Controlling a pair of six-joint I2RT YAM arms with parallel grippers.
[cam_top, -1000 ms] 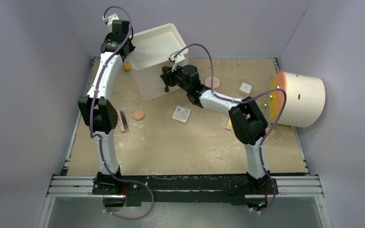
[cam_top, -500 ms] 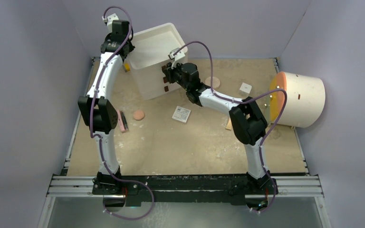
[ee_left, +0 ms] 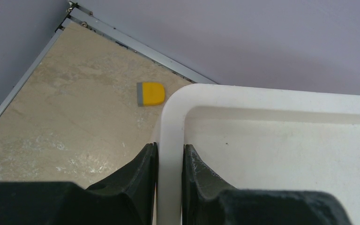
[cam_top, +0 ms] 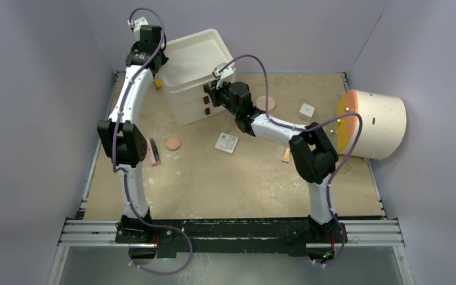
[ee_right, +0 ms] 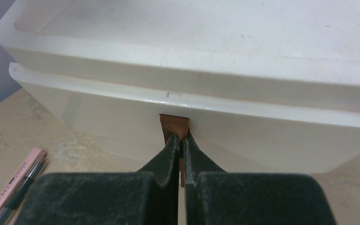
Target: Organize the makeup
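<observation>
Three makeup pieces lie loose on my table [cam_top: 225, 184]: pink stick [cam_top: 153, 151], peach disc [cam_top: 173, 143], patterned box [cam_top: 227, 142]. Farther back, my right gripper [ee_right: 180, 140] pinches the white drawer unit's [cam_top: 190, 65] brown handle [ee_right: 174, 123]. My left gripper [ee_left: 168, 152] clamps its rim [ee_left: 171, 117].

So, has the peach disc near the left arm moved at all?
No. The peach disc keeps its place just right of the pink stick.

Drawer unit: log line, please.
left pincer: shut on drawer unit rim | right pincer: shut on brown tab | pink stick: on table
</observation>
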